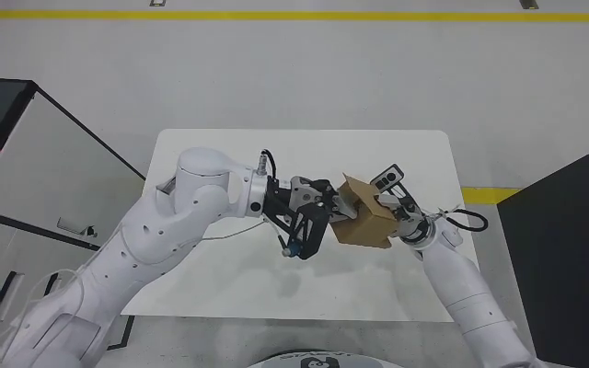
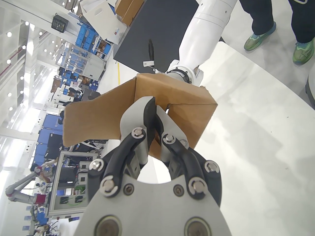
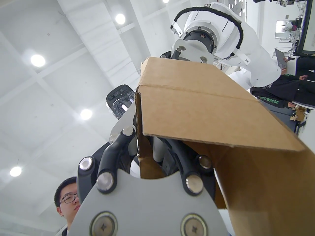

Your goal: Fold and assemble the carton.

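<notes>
**Left gripper**, centre of its wrist view: the fingers are pressed together and appear to nip a thin edge of the carton's end wall. **Right gripper**, lower centre of its wrist view: pinched on a side wall that runs between its fingers. The brown carton hangs between the two grippers, right of centre in the top view, above the white table. One flap juts out unfolded. Judged best practice is for the right grip to anchor the carton while the left turns its panel along the crease. The turn should be slow, so the cardboard neither tears nor slips.
</notes>
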Controlling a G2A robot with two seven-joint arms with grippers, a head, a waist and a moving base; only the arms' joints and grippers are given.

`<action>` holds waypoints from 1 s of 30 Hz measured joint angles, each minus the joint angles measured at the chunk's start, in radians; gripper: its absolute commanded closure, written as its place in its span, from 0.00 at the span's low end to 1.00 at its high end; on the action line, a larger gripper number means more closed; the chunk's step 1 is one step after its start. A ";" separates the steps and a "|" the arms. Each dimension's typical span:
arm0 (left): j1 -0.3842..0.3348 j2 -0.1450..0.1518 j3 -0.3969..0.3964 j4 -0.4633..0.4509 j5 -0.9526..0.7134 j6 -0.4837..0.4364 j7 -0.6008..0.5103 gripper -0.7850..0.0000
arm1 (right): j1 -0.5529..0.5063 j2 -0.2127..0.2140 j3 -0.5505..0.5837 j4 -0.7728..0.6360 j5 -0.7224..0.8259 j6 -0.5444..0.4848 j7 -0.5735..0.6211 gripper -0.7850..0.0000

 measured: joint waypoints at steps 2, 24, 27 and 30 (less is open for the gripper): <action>-0.003 0.000 -0.003 0.003 -0.003 0.002 0.000 1.00 | 0.000 0.000 0.001 0.004 0.003 -0.002 0.000 1.00; -0.010 0.002 0.004 0.011 -0.015 0.014 0.000 1.00 | -0.001 0.002 0.004 0.008 0.010 -0.003 0.000 1.00; -0.007 0.004 -0.002 0.010 -0.017 0.012 -0.003 1.00 | -0.001 0.002 0.007 0.011 0.009 -0.005 0.000 1.00; -0.004 0.005 -0.001 0.008 -0.017 0.013 -0.005 1.00 | -0.002 0.002 0.006 0.012 0.008 -0.004 0.000 1.00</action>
